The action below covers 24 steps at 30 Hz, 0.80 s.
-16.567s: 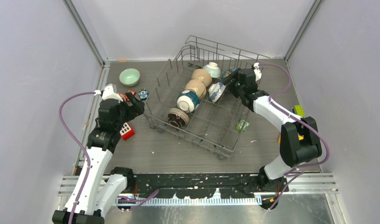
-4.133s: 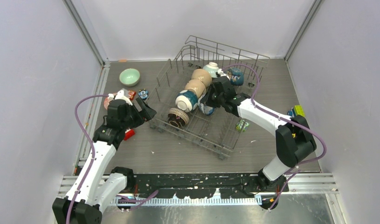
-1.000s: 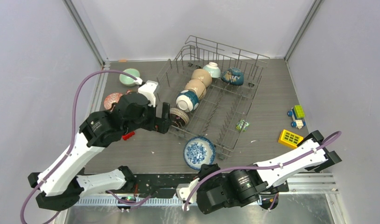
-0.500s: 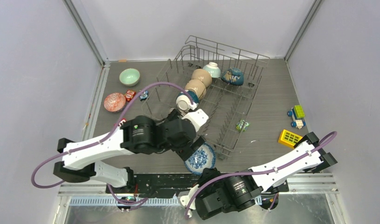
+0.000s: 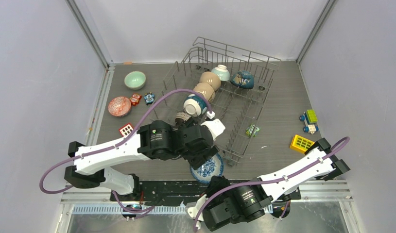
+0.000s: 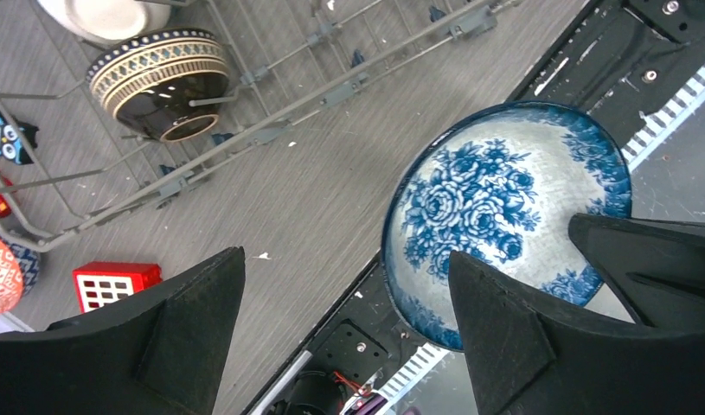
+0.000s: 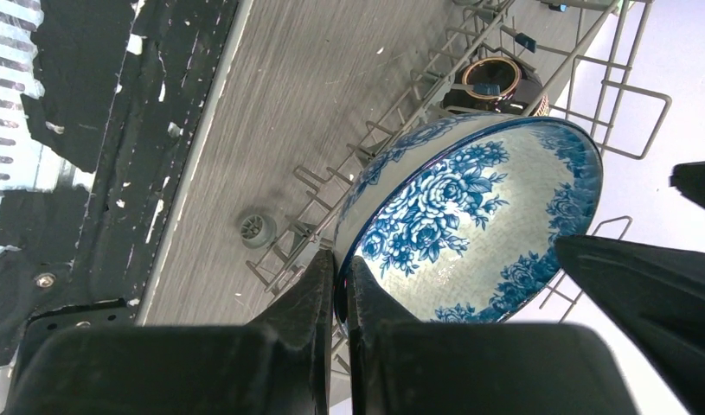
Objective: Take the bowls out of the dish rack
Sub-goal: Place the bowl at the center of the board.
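Observation:
A blue-white flowered bowl [image 5: 209,168] hangs at the table's near edge, in front of the dish rack [image 5: 244,104]. My right gripper [image 7: 342,264] is shut on its rim. My left gripper [image 6: 344,253] is open above it: one finger [image 6: 513,346] stands over the bowl's [image 6: 504,199] inside, the other [image 6: 193,320] over the bare table. In the rack stand a dark brown ribbed bowl [image 5: 181,116], a white-teal one [image 5: 196,104], two tan ones [image 5: 205,89], a pale one [image 5: 221,73] and a dark blue one [image 5: 242,79]. A mint green bowl [image 5: 135,80] and a pink-red bowl [image 5: 119,106] sit on the table at left.
A red block with white squares [image 5: 126,130] and a small owl figure [image 5: 148,98] lie left of the rack. A yellow block [image 5: 302,143] and a green-blue toy [image 5: 307,118] lie to its right, and a small green item [image 5: 252,130] at its right edge. Grey walls enclose the table.
My left arm has swung from the rack's left side over to the flowered bowl, and its jaws have widened a little. The right gripper has taken hold of the bowl.

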{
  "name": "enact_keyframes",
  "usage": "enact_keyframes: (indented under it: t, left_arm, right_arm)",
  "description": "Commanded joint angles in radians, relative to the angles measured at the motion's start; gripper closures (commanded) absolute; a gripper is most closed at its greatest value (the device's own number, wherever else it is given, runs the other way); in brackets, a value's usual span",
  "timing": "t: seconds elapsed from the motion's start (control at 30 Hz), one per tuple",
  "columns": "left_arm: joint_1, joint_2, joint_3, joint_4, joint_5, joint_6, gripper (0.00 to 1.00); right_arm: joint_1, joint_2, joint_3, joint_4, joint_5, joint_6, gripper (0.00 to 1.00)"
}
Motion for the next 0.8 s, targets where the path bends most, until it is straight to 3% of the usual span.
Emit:
enact_keyframes:
  t: [0.0,0.3,0.47,0.77]
  left_arm:
    - [-0.011,0.006,0.019,0.027,0.076,0.026,0.12]
    - [-0.013,0.026,-0.050,0.060,0.135,0.021,0.37]
    - [-0.012,0.047,-0.063,0.054,0.135,0.000,0.42]
    - [-0.012,0.039,-0.078,0.080,0.134,-0.029,0.79]
  right_arm:
    - [0.007,-0.002,0.036,0.009,0.045,-0.048,0.99]
    - [0.006,0.001,0.045,-0.003,0.072,-0.068,0.99]
    - [0.007,0.010,0.059,-0.010,0.080,-0.073,0.99]
    - [0.007,0.013,0.058,-0.012,0.082,-0.070,0.99]
